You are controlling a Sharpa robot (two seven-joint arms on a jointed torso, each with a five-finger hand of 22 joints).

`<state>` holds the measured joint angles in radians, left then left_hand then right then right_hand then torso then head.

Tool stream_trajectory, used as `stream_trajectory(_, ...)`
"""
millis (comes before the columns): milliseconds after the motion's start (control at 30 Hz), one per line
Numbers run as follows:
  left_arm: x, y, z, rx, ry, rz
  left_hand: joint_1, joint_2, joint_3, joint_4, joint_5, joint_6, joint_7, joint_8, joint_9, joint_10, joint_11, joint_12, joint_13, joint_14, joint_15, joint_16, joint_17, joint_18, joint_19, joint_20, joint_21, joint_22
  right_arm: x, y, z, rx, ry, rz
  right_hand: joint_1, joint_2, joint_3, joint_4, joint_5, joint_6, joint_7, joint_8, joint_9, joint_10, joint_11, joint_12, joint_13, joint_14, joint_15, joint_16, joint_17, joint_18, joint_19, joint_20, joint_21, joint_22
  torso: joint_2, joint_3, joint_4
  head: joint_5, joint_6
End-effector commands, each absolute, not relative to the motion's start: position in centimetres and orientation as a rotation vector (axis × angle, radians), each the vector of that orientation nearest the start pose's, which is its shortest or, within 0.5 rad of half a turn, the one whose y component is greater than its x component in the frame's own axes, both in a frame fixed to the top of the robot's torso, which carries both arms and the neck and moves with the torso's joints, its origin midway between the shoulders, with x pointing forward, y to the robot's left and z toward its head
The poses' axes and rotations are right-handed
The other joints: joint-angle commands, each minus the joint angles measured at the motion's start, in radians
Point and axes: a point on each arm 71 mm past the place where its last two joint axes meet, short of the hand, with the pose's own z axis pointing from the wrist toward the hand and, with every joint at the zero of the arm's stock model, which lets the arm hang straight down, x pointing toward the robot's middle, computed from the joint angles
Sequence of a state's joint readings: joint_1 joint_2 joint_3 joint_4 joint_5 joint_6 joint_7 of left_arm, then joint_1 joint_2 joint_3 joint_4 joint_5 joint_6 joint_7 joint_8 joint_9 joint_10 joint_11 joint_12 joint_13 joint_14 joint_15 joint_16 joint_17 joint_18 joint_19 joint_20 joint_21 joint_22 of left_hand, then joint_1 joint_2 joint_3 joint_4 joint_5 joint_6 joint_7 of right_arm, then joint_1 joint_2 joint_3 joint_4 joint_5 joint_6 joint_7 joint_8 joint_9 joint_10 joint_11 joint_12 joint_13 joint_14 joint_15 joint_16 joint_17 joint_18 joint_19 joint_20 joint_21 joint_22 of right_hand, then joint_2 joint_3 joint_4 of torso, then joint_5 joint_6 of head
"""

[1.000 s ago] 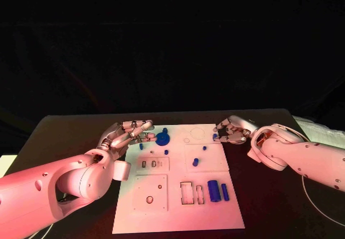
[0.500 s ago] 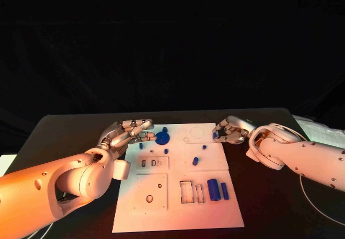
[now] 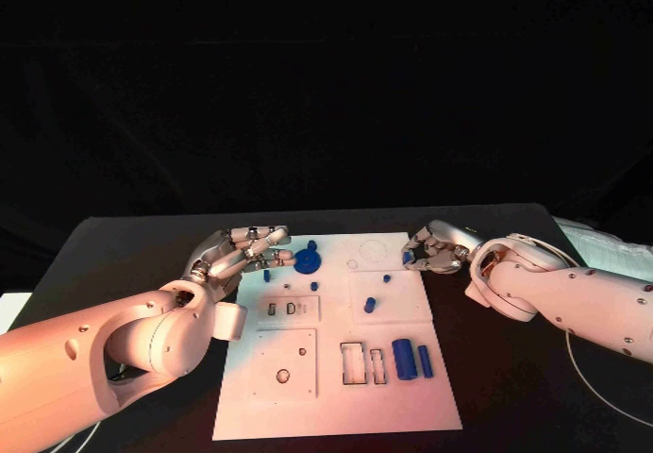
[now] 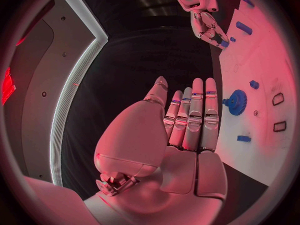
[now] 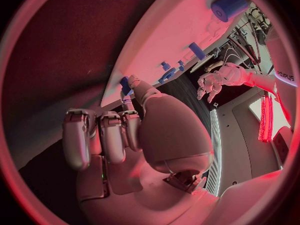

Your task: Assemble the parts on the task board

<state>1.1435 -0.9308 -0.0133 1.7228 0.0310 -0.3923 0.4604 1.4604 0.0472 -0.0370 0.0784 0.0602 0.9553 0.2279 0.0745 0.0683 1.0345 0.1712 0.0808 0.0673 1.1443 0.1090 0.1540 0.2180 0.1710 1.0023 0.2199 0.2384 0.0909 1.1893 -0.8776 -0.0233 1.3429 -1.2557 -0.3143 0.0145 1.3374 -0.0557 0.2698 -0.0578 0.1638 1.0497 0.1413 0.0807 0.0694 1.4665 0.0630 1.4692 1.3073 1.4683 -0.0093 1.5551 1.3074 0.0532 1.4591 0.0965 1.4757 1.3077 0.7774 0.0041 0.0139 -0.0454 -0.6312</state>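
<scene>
The matte black table (image 3: 136, 245) carries the flat white task board (image 3: 333, 387), a long rectangle with cut slots. The left hand (image 3: 242, 253), shiny metal, hovers at the board's far left edge, fingers straight and empty. The right hand (image 3: 433, 251) pinches a small blue part (image 3: 409, 255) at the far right edge. A toothed blue gear (image 3: 308, 261) and a smooth blue cylinder (image 3: 404, 359) lie on the board.

Black table (image 3: 136, 245) — white task board (image 3: 333, 415) flat on its middle
</scene>
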Motion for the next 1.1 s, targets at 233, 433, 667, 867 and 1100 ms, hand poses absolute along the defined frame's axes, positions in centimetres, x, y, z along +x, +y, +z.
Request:
stream_trajectory(233, 44.6, 19.7, -17.4, -1.148, 1.372, -1.64, 0.01, 0.0, -0.001, -0.006, 0.004, -0.006, -0.001, -0.004, 0.0, -0.003, 0.0, -0.004, -0.001, 0.001, 0.006, -0.004, 0.002, 0.011, 0.006, 0.002, -0.005, -0.002, 51.6, -27.2, -19.5, 0.073, 1.684, 0.607, -0.016, 0.011, 0.013, 0.0, -0.005, 0.03, -0.008, 0.009, 0.003, 0.05, -0.014, 0.007, 0.194, 0.097, -0.013, 0.004, 0.237, -0.006, 0.003, -0.011, 0.005, 0.041, 0.0, 0.0009, -0.0003, -0.002, -0.002)
stream_trajectory(433, 44.6, 19.7, -17.4, -1.148, 1.373, -1.64, 0.01, 0.0, -0.001, -0.006, 0.004, -0.006, -0.001, -0.004, 0.0, -0.003, 0.0, -0.004, -0.001, 0.001, 0.006, -0.004, 0.002, 0.011, 0.006, 0.002, -0.005, -0.002, 51.7, -26.9, -19.3, 0.091, 1.643, 0.6, -0.026, 0.022, 0.02, 0.005, 0.004, 0.049, -0.016, 0.013, 0.004, 0.053, -0.021, 0.012, 0.197, 0.096, -0.018, 0.003, 0.235, -0.007, 0.004, -0.016, 0.005, 0.043, 0.001, 0.0002, -0.0001, -0.004, -0.001)
stream_trajectory(667, 44.6, 19.8, -17.4, -1.149, 1.371, -1.638, 0.01, 0.0, -0.001, -0.006, 0.004, -0.006, -0.001, -0.004, 0.0, -0.003, 0.0, -0.004, -0.001, 0.001, 0.006, -0.004, 0.002, 0.011, 0.006, 0.002, -0.005, -0.002, 51.3, -26.1, -18.5, 0.13, 1.601, 0.629, -0.023, 0.04, 0.04, 0.001, 0.014, 0.057, -0.02, 0.01, 0.004, 0.053, -0.026, 0.011, 0.197, 0.096, -0.023, 0.002, 0.234, -0.007, 0.005, -0.021, 0.006, 0.044, -0.001, -0.0008, 0.0001, -0.002, -0.002)
stream_trajectory(867, 44.7, 20.0, -17.5, -1.15, 1.368, -1.632, 0.01, 0.0, -0.001, -0.006, 0.004, -0.006, -0.001, -0.004, 0.0, -0.003, 0.0, -0.004, -0.001, 0.001, 0.006, -0.004, 0.002, 0.011, 0.006, 0.002, -0.005, -0.002, 50.5, -24.1, -17.1, 0.132, 1.61, 0.662, -0.015, 0.061, 0.072, -0.011, 0.001, 0.053, -0.019, 0.001, 0.002, 0.049, -0.026, 0.004, 0.193, 0.095, -0.024, 0.001, 0.23, -0.007, 0.006, -0.023, 0.006, 0.044, -0.002, -0.0015, 0.0013, -0.001, 0.0)
stream_trajectory(1100, 45.2, 20.7, -17.7, -1.18, 1.352, -1.614, 0.011, 0.0, -0.001, -0.009, 0.004, -0.006, -0.001, -0.004, 0.0, -0.004, 0.0, -0.003, -0.001, 0.001, 0.006, -0.007, 0.003, 0.011, 0.006, 0.002, -0.006, -0.002, 49.6, -20.0, -16.4, 0.082, 1.654, 0.694, -0.022, 0.062, 0.08, -0.011, -0.003, 0.05, -0.016, -0.003, 0.001, 0.047, -0.024, 0.0, 0.19, 0.095, -0.023, -0.001, 0.227, -0.007, 0.005, -0.023, 0.005, 0.042, -0.005, -0.0043, 0.0058, 0.008, -0.01)
